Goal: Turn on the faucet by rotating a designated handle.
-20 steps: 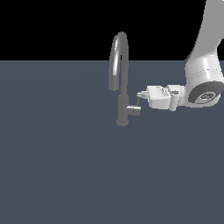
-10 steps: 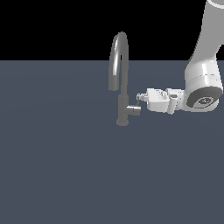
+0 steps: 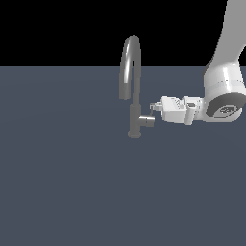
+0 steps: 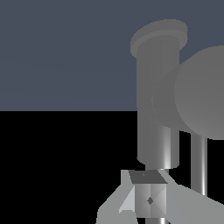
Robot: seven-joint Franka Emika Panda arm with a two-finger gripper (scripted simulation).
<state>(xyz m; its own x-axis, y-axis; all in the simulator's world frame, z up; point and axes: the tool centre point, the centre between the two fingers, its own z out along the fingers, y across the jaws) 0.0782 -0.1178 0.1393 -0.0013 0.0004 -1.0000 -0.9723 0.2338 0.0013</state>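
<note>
1. Floor point(image 3: 67, 187): flat blue-grey surface bearing the faucet, lying below the jaws.
2. Arm point(image 3: 225, 91): white, entering from the exterior view's right, wrist level and pointed at the faucet body.
3. Faucet point(image 3: 130, 77): upright grey metal, arched spout above, round base on the floor, directly ahead of the jaws.
4. Gripper point(image 3: 154, 109): horizontal, tips at the handle's outer end. Whether the jaws are spread or pressed together cannot be told in either view.
5. Handle point(image 3: 147, 120): short horizontal stub on the faucet body, just under the jaw tips; contact cannot be confirmed.
</note>
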